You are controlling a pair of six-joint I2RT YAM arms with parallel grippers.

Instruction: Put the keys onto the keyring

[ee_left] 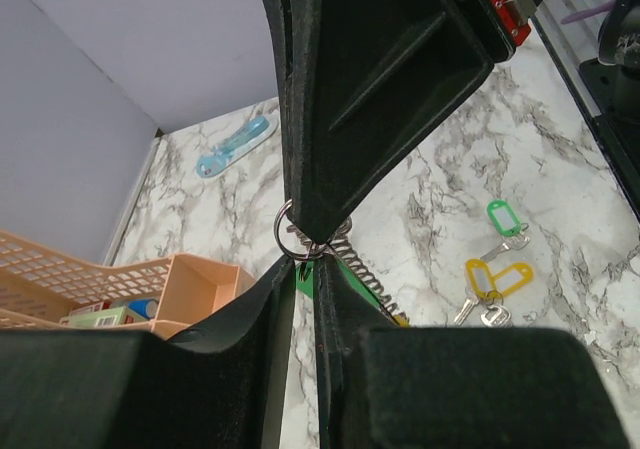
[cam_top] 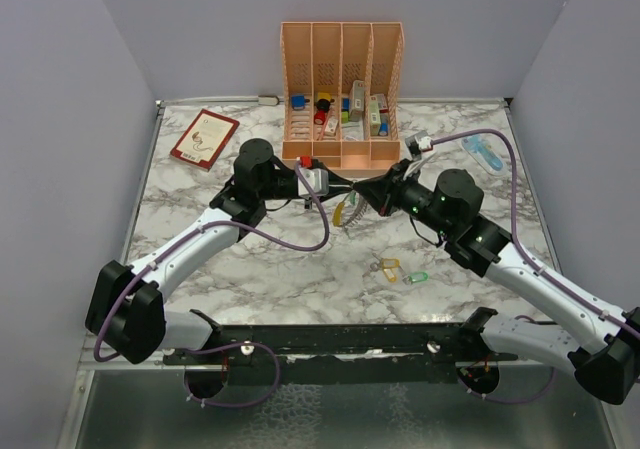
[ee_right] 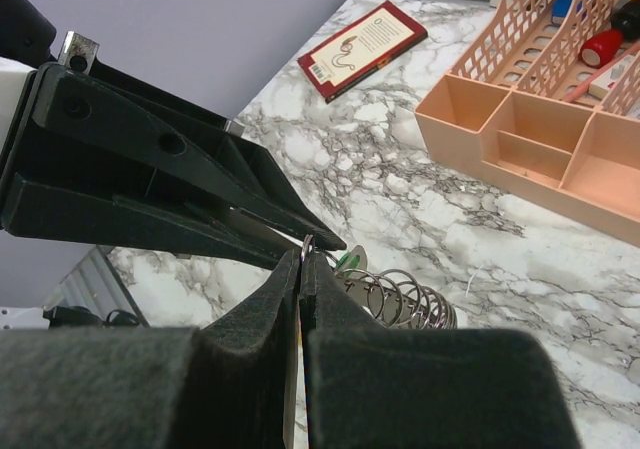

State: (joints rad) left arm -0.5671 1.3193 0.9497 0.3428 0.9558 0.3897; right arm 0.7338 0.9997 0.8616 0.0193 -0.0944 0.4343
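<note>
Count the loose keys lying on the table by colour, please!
Green key: 1
Yellow keys: 2
Total: 3

At bottom centre, the right tool (ee_right: 301,266) pinches the thin keyring (ee_right: 307,242). The left tool (ee_right: 325,241) reaches in from the left, its closed tip meeting it. A wire coil (ee_right: 402,301) hangs from the keyring.
</note>
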